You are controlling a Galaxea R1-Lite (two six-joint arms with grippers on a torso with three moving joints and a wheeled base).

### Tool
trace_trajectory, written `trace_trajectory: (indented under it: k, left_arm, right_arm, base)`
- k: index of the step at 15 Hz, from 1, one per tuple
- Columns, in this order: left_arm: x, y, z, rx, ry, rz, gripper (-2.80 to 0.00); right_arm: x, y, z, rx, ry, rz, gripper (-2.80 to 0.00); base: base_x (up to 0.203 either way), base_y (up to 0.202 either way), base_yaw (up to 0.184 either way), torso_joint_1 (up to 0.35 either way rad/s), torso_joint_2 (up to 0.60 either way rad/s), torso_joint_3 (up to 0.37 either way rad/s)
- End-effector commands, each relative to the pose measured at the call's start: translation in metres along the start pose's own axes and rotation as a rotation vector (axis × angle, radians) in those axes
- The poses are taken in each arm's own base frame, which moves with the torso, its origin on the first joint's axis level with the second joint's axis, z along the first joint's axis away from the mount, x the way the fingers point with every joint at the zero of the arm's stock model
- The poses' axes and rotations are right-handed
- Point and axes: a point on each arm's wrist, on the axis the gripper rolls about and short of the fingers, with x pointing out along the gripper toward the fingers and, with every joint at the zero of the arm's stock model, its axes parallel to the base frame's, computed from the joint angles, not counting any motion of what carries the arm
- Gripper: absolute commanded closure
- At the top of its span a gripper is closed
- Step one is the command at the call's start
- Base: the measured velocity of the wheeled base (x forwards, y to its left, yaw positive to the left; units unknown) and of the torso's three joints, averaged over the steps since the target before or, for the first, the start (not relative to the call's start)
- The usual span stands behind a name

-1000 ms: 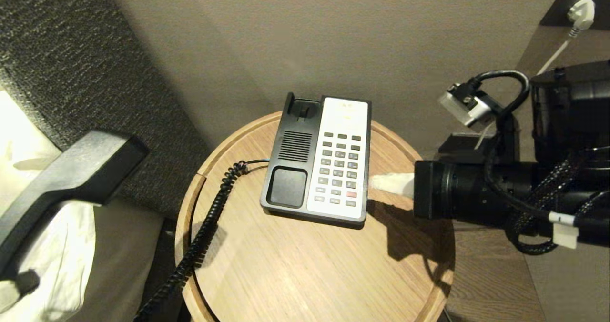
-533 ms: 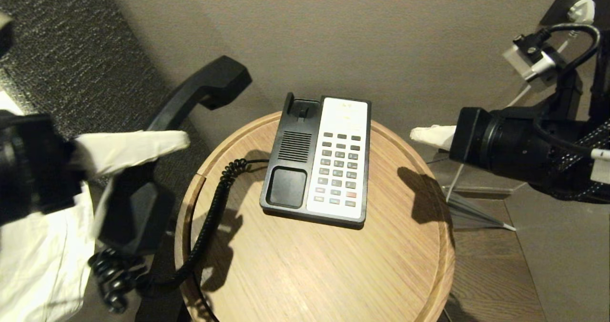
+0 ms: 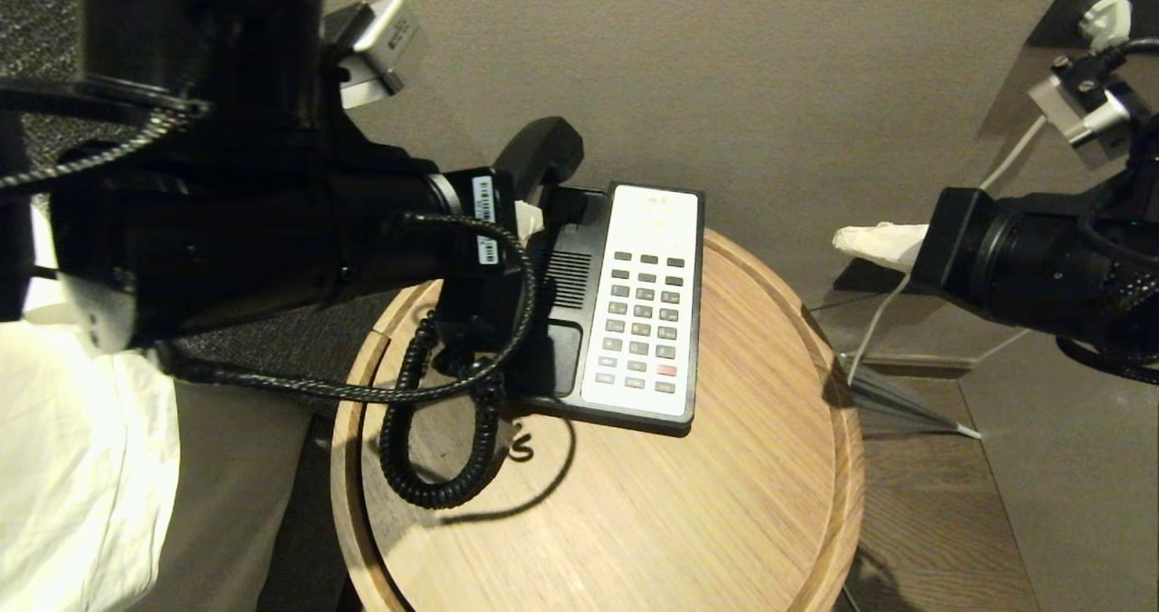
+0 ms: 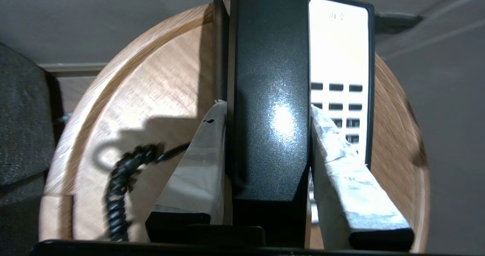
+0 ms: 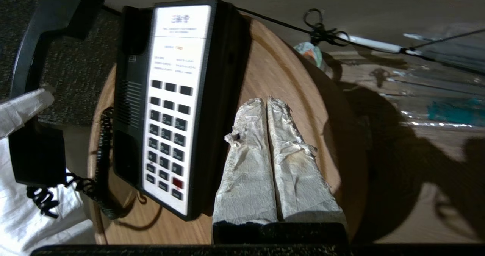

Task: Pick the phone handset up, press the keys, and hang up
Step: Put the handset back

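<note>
The long black plastic phone handset (image 4: 271, 97) hangs over the black-and-white phone base (image 3: 634, 313) on the round wooden table (image 3: 724, 503), clamped between the left gripper (image 4: 267, 153)'s white-wrapped fingers (image 4: 337, 165). The right gripper (image 5: 267, 108), pressed together and empty, sits off to the table's right.

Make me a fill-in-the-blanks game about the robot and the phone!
1. The left hand is holding the phone ______.
2. The phone base sits on a round ______ table.
3. The right hand has its fingers pressed ______.
4. One key on the keypad is ______, not grey.

Missing words: handset; wooden; together; red
</note>
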Motion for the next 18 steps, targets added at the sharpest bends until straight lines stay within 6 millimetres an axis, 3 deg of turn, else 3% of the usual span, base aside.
trace_trajectory:
  k: [1,11,18]
  left_arm:
    - [0.012,-0.011,-0.005,0.012,0.016,0.011,0.0]
    - [0.01,-0.018,-0.016,0.057,0.046,0.067,0.0]
    - [0.019,-0.022,-0.022,0.074,0.071,0.075,0.0]
  right_arm:
    - [-0.005,-0.005,-0.003,0.004,0.0,-0.012,0.0]
    - [-0.001,-0.008,-0.005,0.004,0.012,-0.027,0.0]
    - [0.003,-0.008,-0.006,0.003,0.019,-0.03,0.0]
  base:
    - [0.0,0.0,0.0,0.0,0.0,0.0]
    - [0.0,0.0,0.0,0.0,0.0,0.0]
    - [0.0,0.0,0.0,0.0,0.0,0.0]
